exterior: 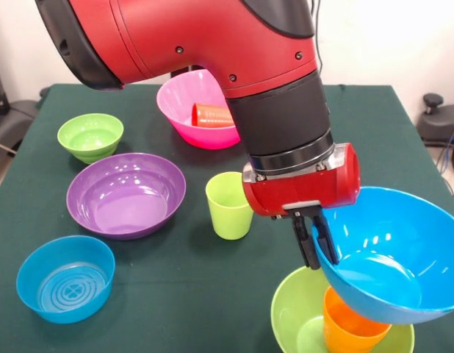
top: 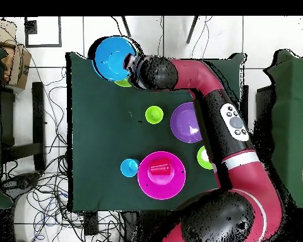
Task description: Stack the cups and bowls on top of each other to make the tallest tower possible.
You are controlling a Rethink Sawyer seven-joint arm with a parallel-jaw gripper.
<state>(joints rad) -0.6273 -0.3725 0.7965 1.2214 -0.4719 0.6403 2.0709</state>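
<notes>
Nearest, at the table's front corner: orange cup [exterior: 352,323] upright inside large green bowl [exterior: 304,320], blue bowl [exterior: 392,254] tilted on top. Gripper [exterior: 316,239] clamped on the blue bowl's rim. Green cup [exterior: 229,205] well apart.

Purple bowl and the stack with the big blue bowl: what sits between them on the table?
In the front view, an upright lime green cup stands between the purple bowl and the blue bowl; otherwise only bare green cloth.
</notes>
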